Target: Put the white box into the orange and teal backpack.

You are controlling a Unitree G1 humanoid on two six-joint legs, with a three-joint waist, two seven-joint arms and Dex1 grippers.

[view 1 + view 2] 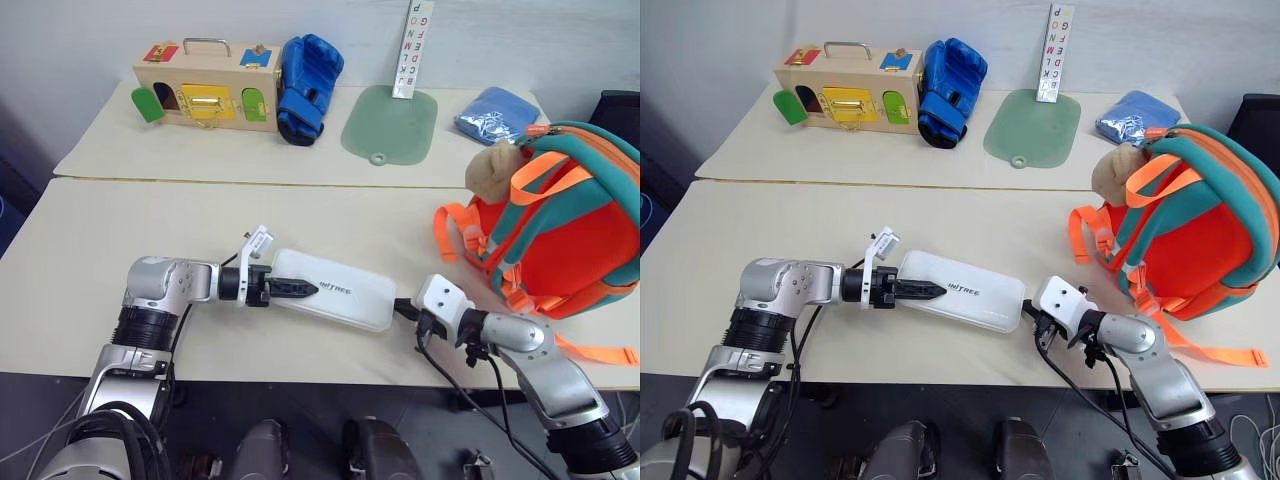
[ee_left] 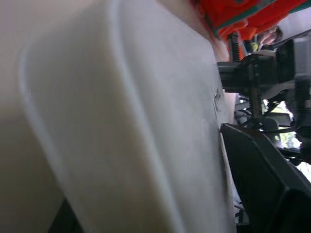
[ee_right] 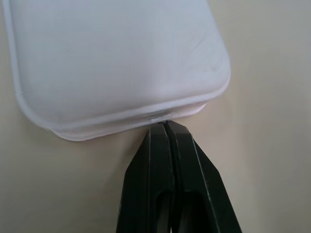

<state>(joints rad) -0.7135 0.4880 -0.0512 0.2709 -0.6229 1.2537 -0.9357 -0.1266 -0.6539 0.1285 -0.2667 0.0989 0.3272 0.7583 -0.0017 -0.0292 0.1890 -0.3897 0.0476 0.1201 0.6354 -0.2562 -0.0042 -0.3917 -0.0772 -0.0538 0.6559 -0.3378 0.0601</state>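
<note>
The white box (image 1: 345, 297) is tilted, its left end raised off the near table, between my two grippers. My left gripper (image 1: 300, 288) is closed over its left end: one black finger (image 2: 262, 184) presses on the top face and the other sits under it. My right gripper (image 3: 164, 127) is shut and holds nothing, with its tips touching the box's right end (image 3: 155, 116). The orange and teal backpack (image 1: 575, 235) stands at the right of the table with a tan plush toy (image 1: 490, 170) on it, well to the right of the box.
On the far table are a wooden box with coloured doors (image 1: 205, 95), a blue boxing glove (image 1: 308, 88), a green mat (image 1: 390, 125), a lettered strip (image 1: 413, 50) and a blue folded cloth (image 1: 497, 113). Orange straps (image 1: 600, 352) trail from the backpack toward the table's front edge.
</note>
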